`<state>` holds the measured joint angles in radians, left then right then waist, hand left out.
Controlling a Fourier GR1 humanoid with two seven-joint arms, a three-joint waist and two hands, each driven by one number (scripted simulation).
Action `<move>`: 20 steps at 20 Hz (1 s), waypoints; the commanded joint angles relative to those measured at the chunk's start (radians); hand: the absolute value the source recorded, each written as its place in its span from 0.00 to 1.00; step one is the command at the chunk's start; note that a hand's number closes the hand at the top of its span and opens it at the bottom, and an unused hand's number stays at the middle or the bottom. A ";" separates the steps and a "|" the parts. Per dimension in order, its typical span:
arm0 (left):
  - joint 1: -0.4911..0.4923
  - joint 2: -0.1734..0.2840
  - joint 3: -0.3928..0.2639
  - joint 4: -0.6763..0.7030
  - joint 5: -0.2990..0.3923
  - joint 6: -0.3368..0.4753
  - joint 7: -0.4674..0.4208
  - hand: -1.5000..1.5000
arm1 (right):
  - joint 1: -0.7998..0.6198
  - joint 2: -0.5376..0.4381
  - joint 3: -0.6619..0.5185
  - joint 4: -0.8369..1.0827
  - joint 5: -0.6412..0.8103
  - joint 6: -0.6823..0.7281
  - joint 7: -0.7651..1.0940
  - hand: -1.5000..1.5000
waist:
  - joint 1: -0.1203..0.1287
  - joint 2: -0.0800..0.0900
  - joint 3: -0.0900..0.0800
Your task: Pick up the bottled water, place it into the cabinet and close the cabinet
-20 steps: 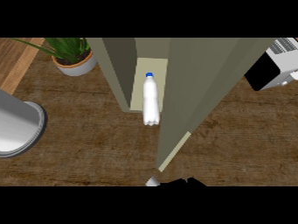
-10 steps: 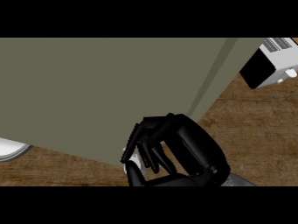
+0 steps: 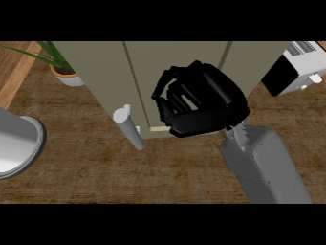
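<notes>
The olive-grey cabinet fills the upper middle of the head view. Its door stands nearly flush, and a thin pale sliver shows at the lower edge. A grey bar handle sticks out from the door's left side. My right hand lies against the door, its fingers relaxed and slightly bent, holding nothing. The grey right forearm comes up from the lower right. The bottled water is hidden from view. My left hand does not show.
A potted plant stands at the cabinet's left. A white and black appliance sits at the upper right. A large grey cylinder reaches in from the left edge over the dark wooden counter.
One second ago the cabinet stood open with the bottle lying inside. Now the door has swung nearly flush, the bottle is hidden, and my right hand has risen onto the door.
</notes>
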<state>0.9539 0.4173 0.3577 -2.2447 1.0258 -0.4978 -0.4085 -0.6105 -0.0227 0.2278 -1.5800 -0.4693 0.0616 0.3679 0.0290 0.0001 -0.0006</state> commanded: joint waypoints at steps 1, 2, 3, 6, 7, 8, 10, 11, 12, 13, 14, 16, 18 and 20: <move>0.008 -0.010 0.043 0.030 0.028 -0.071 0.031 0.00 | -0.073 -0.022 -0.072 0.173 -0.004 0.085 -0.063 1.00 | -0.003 0.002 0.001; 0.015 -0.059 0.019 -0.021 -0.019 -0.040 0.028 0.00 | -0.152 -0.034 -0.110 0.195 -0.038 0.094 -0.016 1.00 | -0.002 0.002 0.001; -0.019 -0.008 0.071 0.049 0.051 -0.053 0.038 0.00 | -0.178 -0.031 -0.123 0.248 -0.038 0.117 -0.048 1.00 | -0.003 0.004 0.001; 0.030 -0.046 0.086 -0.014 0.064 -0.063 0.071 0.00 | -0.187 -0.020 -0.105 0.298 -0.019 0.157 -0.070 1.00 | -0.001 0.002 0.001; -0.007 -0.029 0.090 0.003 0.062 -0.049 0.071 0.00 | -0.220 -0.016 -0.131 0.382 -0.018 0.178 -0.117 1.00 | 0.004 0.006 0.001; 0.011 -0.050 0.092 0.011 0.051 -0.072 0.077 0.00 | -0.231 -0.014 -0.133 0.358 -0.009 0.159 -0.106 1.00 | 0.001 0.003 0.001; 0.046 -0.079 0.070 -0.035 0.041 -0.082 0.090 0.00 | -0.281 -0.023 -0.143 0.374 -0.022 0.149 -0.047 1.00 | 0.007 0.003 0.001; -0.008 -0.006 0.122 0.024 0.119 -0.078 0.095 0.00 | -0.283 0.016 -0.118 0.422 0.008 0.140 -0.086 1.00 | 0.007 0.007 0.000; 0.061 -0.079 0.074 -0.051 0.055 -0.096 0.101 0.00 | -0.282 -0.048 -0.169 0.419 -0.044 0.204 -0.068 1.00 | 0.016 0.005 0.001; -0.002 -0.072 0.078 0.002 0.044 -0.093 0.096 0.00 | -0.273 0.018 -0.120 0.411 0.003 0.150 -0.087 1.00 | 0.004 0.004 0.000; -0.039 -0.021 0.115 0.074 0.087 -0.087 0.101 0.00 | -0.293 0.011 -0.131 0.429 -0.003 0.169 -0.094 1.00 | 0.003 0.008 0.000; -0.010 -0.069 0.068 0.009 0.045 -0.089 0.112 0.00 | -0.320 0.021 -0.140 0.441 -0.066 0.173 -0.064 1.00 | 0.019 0.008 0.000; 0.002 -0.039 0.099 -0.021 0.112 -0.062 0.133 0.00 | -0.299 0.021 -0.119 0.439 -0.073 0.202 -0.076 1.00 | 0.021 0.008 0.001; -0.017 -0.039 0.077 0.007 0.086 -0.086 0.143 0.00 | -0.333 0.020 -0.113 0.425 -0.082 0.163 -0.054 1.00 | 0.020 0.007 0.000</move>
<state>0.9429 0.3774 0.4427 -2.2427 1.1114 -0.5721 -0.2846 -0.7662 -0.0460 0.1389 -1.2985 -0.5517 0.2948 0.2914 0.0066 -0.0252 0.0313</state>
